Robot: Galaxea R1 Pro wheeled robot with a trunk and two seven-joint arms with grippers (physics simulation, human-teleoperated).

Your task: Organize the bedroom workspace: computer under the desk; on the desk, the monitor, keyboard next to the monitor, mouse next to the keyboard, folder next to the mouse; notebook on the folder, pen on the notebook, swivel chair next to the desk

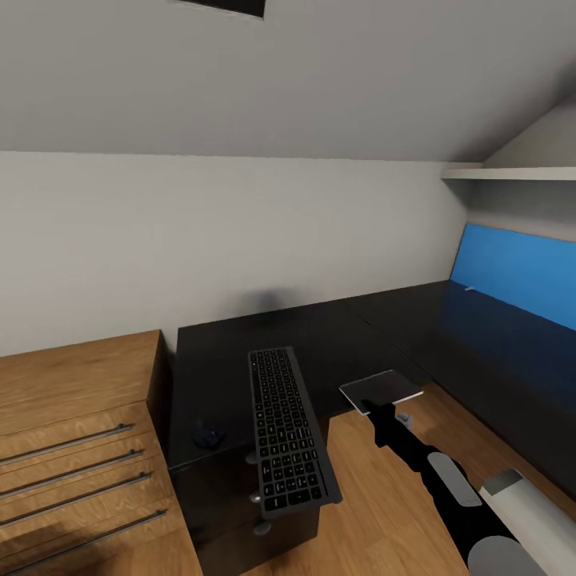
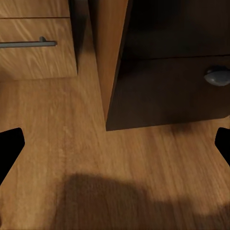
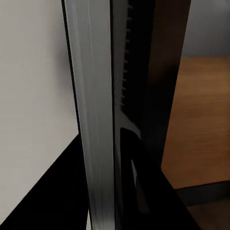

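Keyboard: dark, long and narrow, lying over the near edge of the black desk. Long axis runs from near to far, slightly tilted, far end leaning a little to the left. Near end overhangs the desk front; key side faces up toward the head camera.

Grey slab in right wrist view: seen edge-on, silver side band running lengthwise away from the camera.

Right gripper: at the end of the black right arm, beside the keyboard's right side. Grip on the grey slab shown by the close edge-on wrist view.

Left gripper: spread wide, one dark fingertip at each edge of the left wrist view, nothing between them, pointing down at the wooden floor.

Mouse: small dark rounded shape on the desk, left of the keyboard, near the desk's front-left corner.

Grey slab: thin, flat, pale rectangle held in the right gripper, at the desk's edge; identity unclear.

Desk: black, L-shaped, running along the white wall and turning toward the right.

Drawer unit: wooden, with long metal handles, close to the desk's left side.

Blue panel: on the right wall above the desk's far wing.

Floor: wood planks.
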